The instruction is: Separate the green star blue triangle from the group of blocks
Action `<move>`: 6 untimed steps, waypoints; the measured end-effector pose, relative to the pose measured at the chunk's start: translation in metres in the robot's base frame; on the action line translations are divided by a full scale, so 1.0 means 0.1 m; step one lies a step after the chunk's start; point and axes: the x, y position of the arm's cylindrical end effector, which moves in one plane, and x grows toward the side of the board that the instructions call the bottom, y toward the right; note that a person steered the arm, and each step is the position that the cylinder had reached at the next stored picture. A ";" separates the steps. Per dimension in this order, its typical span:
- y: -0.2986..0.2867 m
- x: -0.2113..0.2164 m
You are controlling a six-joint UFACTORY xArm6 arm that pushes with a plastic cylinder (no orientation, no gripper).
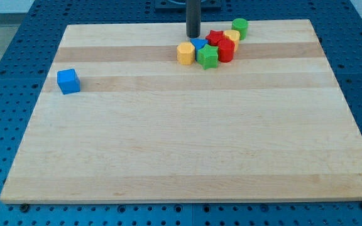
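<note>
Wooden desk (187,144), pale planks, lying on a blue perforated base (5,63) that shows around its edges. The arm carries no claw, so there is nothing to open or close and nothing held; it ends in a dark upright rod whose lower end, my tip (193,36), rests near the desk's 12 o'clock edge. A cluster of blocks sits just at 4 o'clock from my tip, close beside it; whether the tip touches any of them cannot be told. Within the cluster: the red block (225,50), of unclear shape, at the 3 o'clock side; the green star (208,56) at the 6 o'clock edge of the group, pressed against the red block and the pieces behind it; the yellow hexagonal block (185,53) at the 9 o'clock end, just beside the green star; the red star (215,36) toward 12 o'clock; the green cylinder (240,26) at the 1 o'clock extremity; a second yellow block (232,36), largely hidden between the green cylinder and the red pieces; and the blue triangle (198,43), mostly covered, wedged between the yellow hexagonal block and the green star, just in front of my tip. A blue cube (68,81) stands alone, well apart at 9 o'clock of the desk.
</note>
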 end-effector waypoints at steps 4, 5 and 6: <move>-0.19 0.19; -0.18 0.30; -0.18 0.39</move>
